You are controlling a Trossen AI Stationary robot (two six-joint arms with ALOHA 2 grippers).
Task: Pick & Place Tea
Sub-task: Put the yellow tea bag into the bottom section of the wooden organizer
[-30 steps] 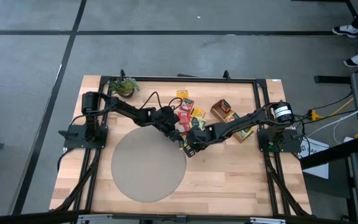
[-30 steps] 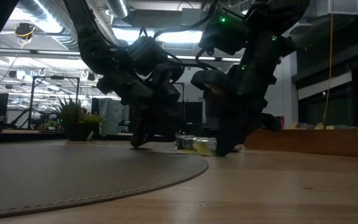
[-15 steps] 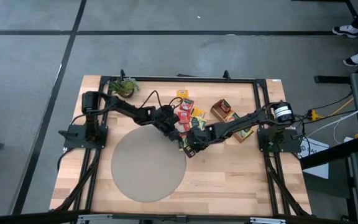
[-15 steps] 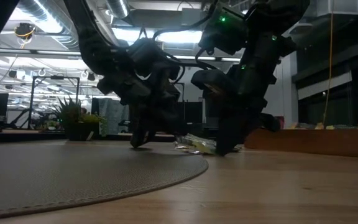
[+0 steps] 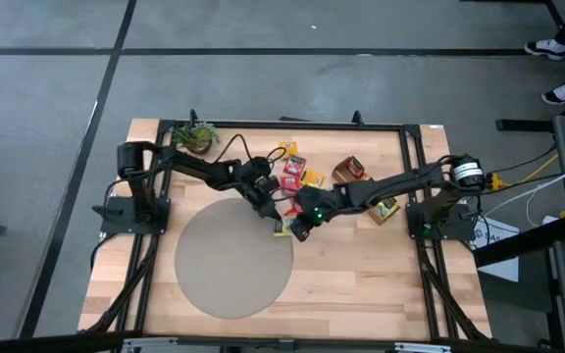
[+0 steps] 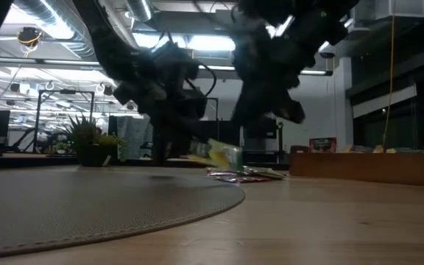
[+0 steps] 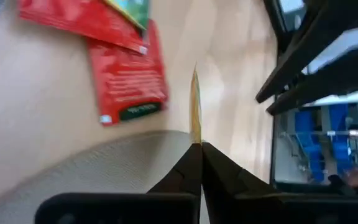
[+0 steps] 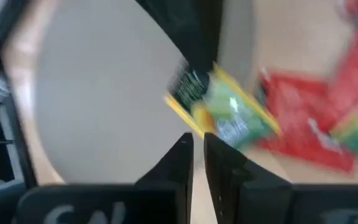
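left claw has lifted a yellow-green tea sachet off the pile, pinched edge-on, while right claw sits beside it, narrowly parted.

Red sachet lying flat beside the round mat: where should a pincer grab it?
Probably its dark-labelled end nearest the round mat, coming down from above. The red sachet lies flat on the wooden table, so only an edge can be pinched, and its far end looks overlapped by another red sachet.
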